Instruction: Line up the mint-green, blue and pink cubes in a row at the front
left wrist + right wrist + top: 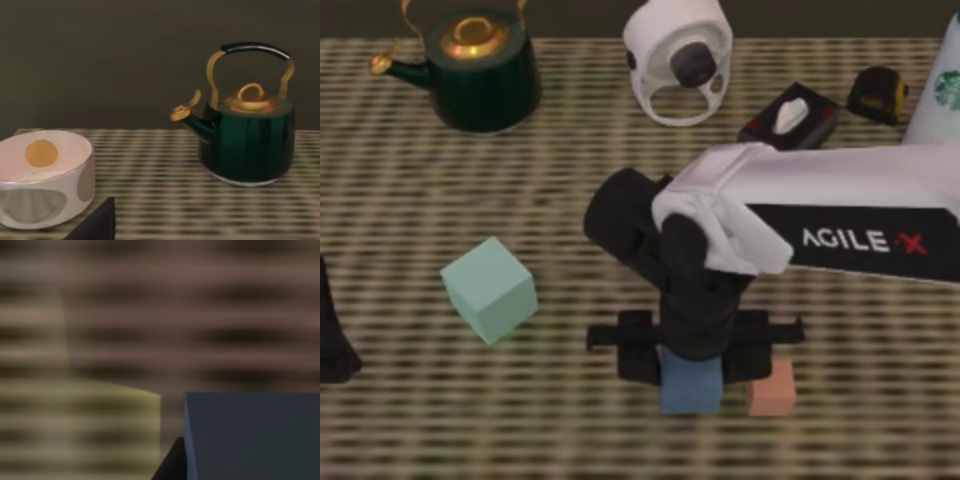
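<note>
R hand (pixel 692 352) sits directly over blue cube (pixel 690 388) at table (pixel 880 340) front; cube fills only the lower right corner of the R wrist view, but can't tell if fingers pinch it or stand spread. Pink cube (pixel 772 388) just beside hand on its right, mint-green cube (pixel 489 289) well apart to its left. "AGILE·X" legible on R arm (pixel 860 225); L hand (pixel 332 345) parked at left edge, state can't tell.

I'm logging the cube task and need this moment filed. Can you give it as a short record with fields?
right gripper: at the front, over the blue cube
pink cube: at the front, just right of the blue one
mint-green cube: left of the other two, farther back, tilted, not in the row
left arm: parked at the left edge
</note>
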Controlling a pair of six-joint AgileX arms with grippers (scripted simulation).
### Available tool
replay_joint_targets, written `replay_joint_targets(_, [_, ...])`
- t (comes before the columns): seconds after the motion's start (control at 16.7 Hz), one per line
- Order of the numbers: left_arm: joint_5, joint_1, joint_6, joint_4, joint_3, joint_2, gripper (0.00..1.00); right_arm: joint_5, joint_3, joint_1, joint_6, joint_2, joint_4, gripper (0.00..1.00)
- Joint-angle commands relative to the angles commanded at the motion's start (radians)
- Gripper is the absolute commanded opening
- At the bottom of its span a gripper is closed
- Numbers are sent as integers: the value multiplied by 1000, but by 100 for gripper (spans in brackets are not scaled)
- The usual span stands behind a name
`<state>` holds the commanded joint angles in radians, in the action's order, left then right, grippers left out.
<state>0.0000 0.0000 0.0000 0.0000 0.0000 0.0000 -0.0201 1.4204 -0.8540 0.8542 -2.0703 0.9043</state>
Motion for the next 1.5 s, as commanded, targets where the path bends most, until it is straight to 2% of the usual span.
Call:
replay_joint_targets(0.48, [0,0,0,0,0,0,100,0,0,0,0,0,0,98])
replay_joint_targets(1.08, [0,0,0,0,0,0,100,0,3,2,1,1,4,100])
replay_joint_targets(1.5, [0,0,0,0,0,0,100,1,150,-10,1,67,226,100])
